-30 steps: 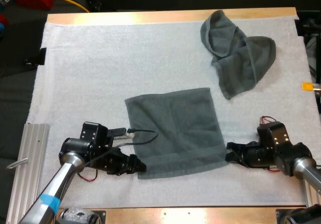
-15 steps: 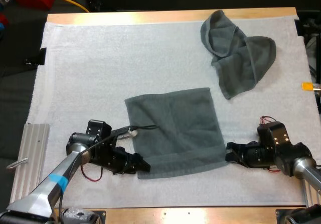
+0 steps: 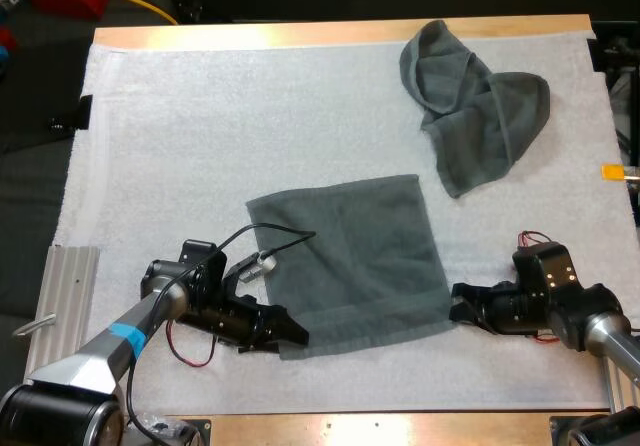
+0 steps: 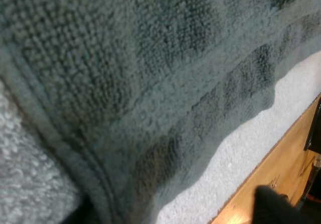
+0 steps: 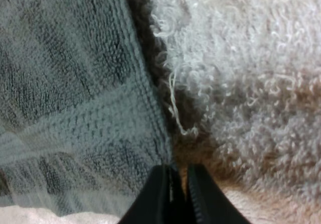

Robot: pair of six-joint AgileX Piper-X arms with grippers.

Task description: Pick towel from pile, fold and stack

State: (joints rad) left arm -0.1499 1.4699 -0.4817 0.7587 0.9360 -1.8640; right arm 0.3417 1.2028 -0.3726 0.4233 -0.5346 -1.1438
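The white mat (image 3: 200, 116) is fuzzy, so drag on it could wrinkle whatever is pulled across it. The flat towel (image 3: 350, 256) is spread at the mat's near middle, slightly skewed. If its two near corners are lifted unevenly, a crooked fold is likely. The crumpled towel (image 3: 475, 106) is left at the far right, well apart, and is unlikely to be disturbed. The left gripper (image 3: 292, 334) is laid low at the flat towel's near left corner. It is still open, and a missed corner would let that side fall back. The right gripper (image 3: 460, 304) is at the near right corner, closed on the hem by a thin bite only, so a slip under tension is a risk. The overall layout and the skew are given by the high view alone. In the right wrist view the black fingers (image 5: 161, 196) are seen nearly together at the very tip of the hem, beside bare mat pile (image 5: 251, 58). In the left wrist view the towel's (image 4: 150, 83) woven band and rippled near edge are seen up close, with the wooden table (image 4: 271, 174) just beyond.
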